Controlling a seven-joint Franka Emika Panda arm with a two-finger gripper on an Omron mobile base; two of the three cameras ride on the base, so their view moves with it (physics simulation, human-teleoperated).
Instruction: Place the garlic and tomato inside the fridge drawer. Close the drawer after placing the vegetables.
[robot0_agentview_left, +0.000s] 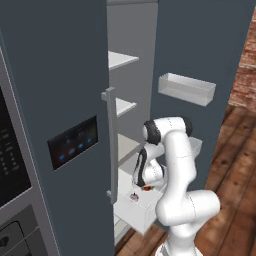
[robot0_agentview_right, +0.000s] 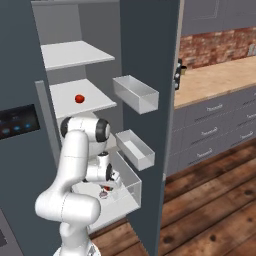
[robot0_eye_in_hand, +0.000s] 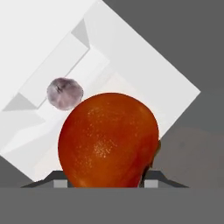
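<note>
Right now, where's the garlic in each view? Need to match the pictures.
Left base view: the garlic lies low and centre, in the fridge drawer, just below the hand.
Right base view: garlic low and left of centre, on the drawer's white bottom.
Hand view: garlic left of centre, up-left of the tomato.
Shared landmark: the pulled-out drawer.

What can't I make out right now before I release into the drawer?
Hand view: the orange-red ball in the gripper hides the fingertips and part of the fridge drawer floor.
Left base view: the garlic is too small for detail.
Right base view: the arm blocks the drawer's left side; the red ball on the shelf is too small to identify.
</note>
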